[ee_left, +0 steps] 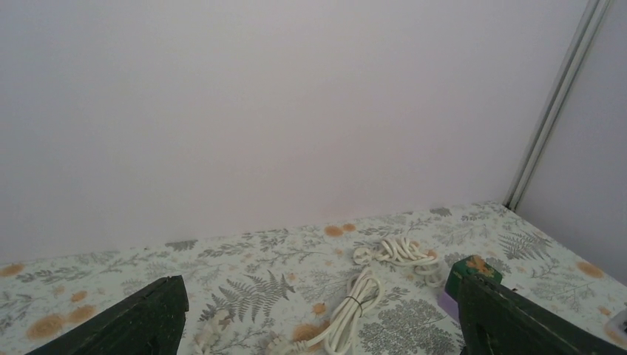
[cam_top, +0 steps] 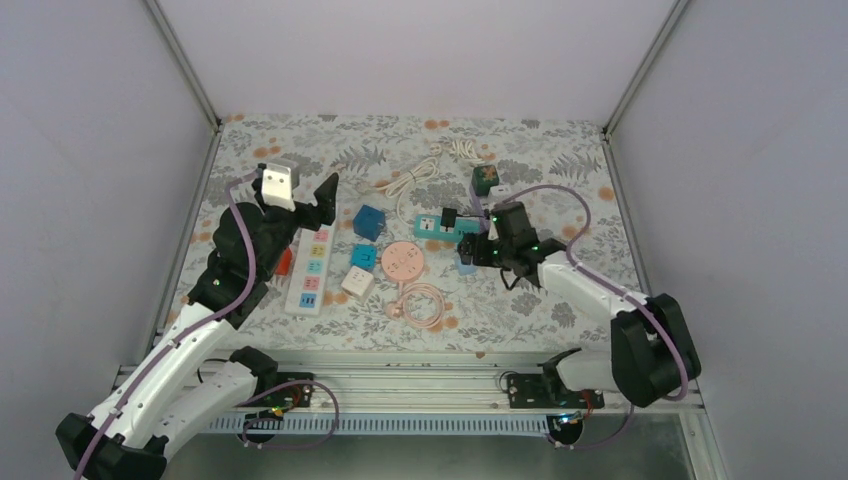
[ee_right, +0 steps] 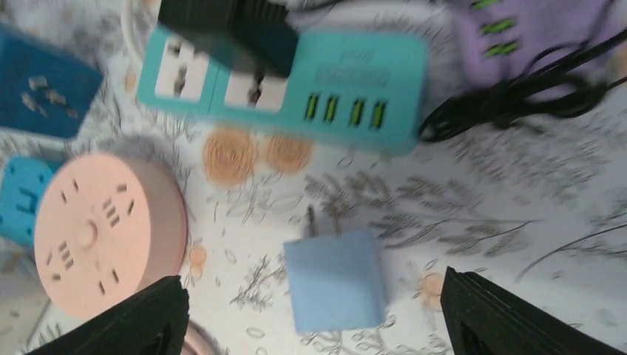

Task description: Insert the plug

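Blurrily, blue plug [ee_right: 336, 285] untouched between wide-open right gripper [ee_right: 312, 296], left gripper [ee_left: 316, 288] wide, empty, both cropped.

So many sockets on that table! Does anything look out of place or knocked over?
Only mildly: the pale blue square plug lies flat on the floral tablecloth, prongs bare, pointing towards the teal power strip but not inserted. Nothing looks spilled or broken.

Blue plug [ee_right: 336, 279] slightly blurred, purple strip [ee_right: 543, 33] blurred, cropped at top
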